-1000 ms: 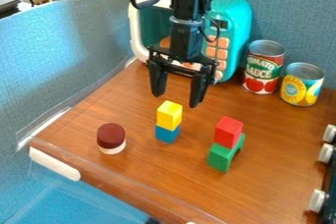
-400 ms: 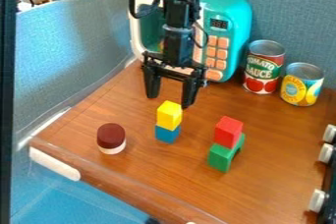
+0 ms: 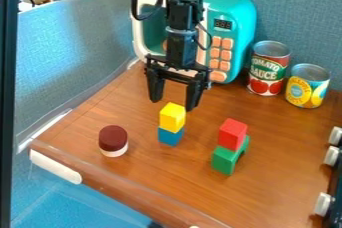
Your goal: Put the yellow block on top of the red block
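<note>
The black gripper (image 3: 174, 104) hangs open with its two fingers apart, just behind and above the yellow block (image 3: 172, 117), holding nothing. That yellow block rests on a blue block (image 3: 170, 136) near the middle of the table. To the right, the red block (image 3: 232, 134) sits on a green block (image 3: 226, 160), which has an arched cutout on its side.
A dark red and white round piece (image 3: 113, 141) stands at the left. Behind are a teal toy microwave (image 3: 230, 37), a tomato sauce can (image 3: 268, 68) and a yellow-labelled can (image 3: 307, 86). White knobs (image 3: 331, 156) line the right edge.
The gripper has shifted a little left from where it was a second ago, its fingers still apart. A dark vertical strip has come in along the left edge. The blocks have not moved.
</note>
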You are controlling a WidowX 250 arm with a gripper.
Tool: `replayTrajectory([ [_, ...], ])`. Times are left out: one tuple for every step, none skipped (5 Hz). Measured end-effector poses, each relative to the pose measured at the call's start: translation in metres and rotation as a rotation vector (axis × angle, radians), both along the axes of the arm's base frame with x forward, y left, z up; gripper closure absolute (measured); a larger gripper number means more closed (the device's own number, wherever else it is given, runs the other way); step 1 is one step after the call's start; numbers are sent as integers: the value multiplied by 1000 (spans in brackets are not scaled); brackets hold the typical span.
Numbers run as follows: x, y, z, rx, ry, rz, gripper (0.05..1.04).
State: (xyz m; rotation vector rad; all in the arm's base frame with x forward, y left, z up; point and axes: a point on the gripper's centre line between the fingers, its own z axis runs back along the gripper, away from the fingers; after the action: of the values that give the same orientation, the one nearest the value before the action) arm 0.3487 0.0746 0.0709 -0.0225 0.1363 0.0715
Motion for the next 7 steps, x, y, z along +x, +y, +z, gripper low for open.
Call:
replayTrajectory([
  [-2,-1,-3,-4,2,6,82],
  [-4,-3,-14,-18,28,12,134],
  [-5,-2,-23,-26,45,28,396],
  [-6,2,-26,-34,40,53,502],
  [-6,1,-26,-44,36,57,502],
  [-5,1,-18,-39,17,64,502],
  [4,-7,25,0,-75,45,502],
])
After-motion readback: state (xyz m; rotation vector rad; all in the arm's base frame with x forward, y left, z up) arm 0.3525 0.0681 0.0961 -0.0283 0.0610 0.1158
